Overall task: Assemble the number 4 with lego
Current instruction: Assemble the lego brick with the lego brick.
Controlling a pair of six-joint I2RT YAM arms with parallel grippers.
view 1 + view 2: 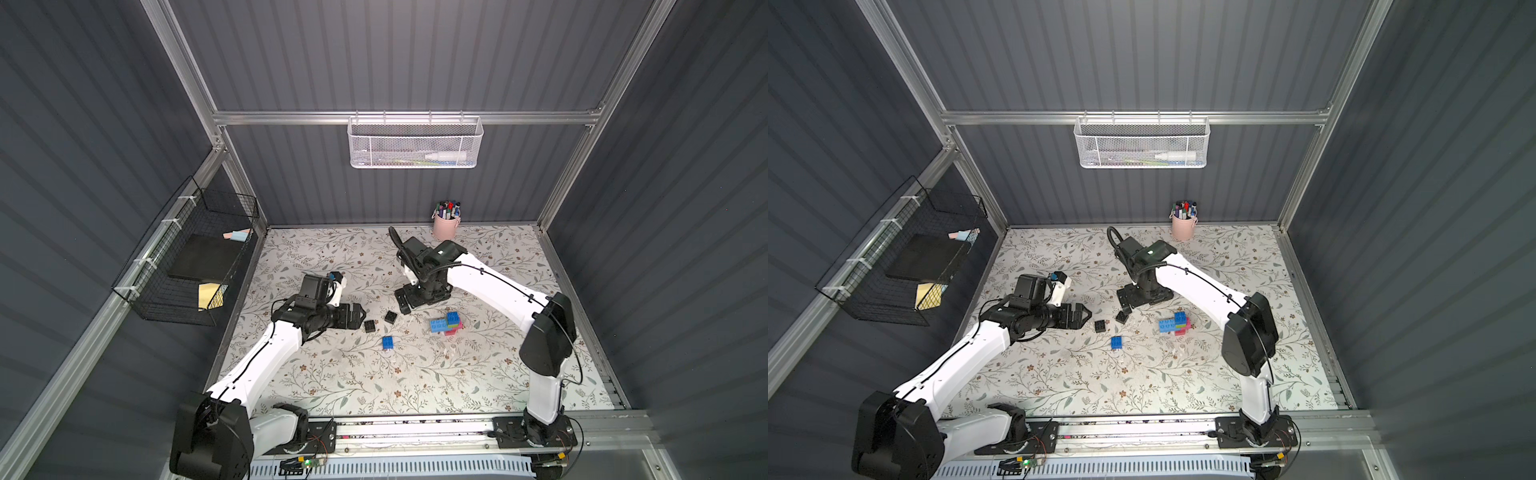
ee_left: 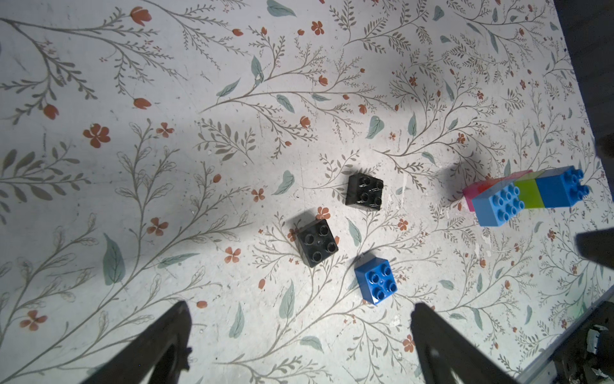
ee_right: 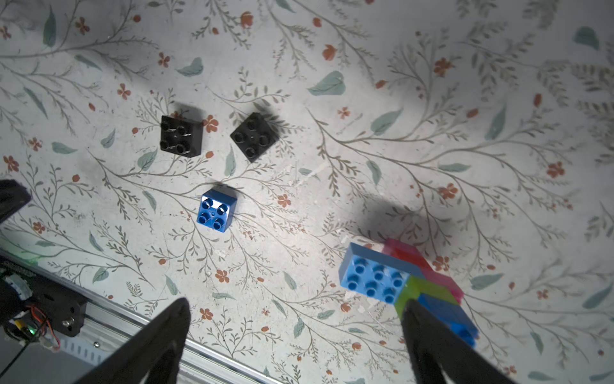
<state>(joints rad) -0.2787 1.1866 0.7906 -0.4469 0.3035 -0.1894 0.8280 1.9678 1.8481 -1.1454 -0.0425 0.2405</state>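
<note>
Fingers of left gripper and right gripper are being held wide apart, nothing clamped; joined multicoloured plastic brick figure is lying centre-right in both top views.

Both top views look steeply down from high above the front rail, well away from the dark blue brick, and take in the whole table; the left wrist view faces down from close over the dark blue brick; the right wrist view faces down, just as near the dark blue brick; both wrist views share it, the black bricks beside it and the joined bricks beyond.
</note>
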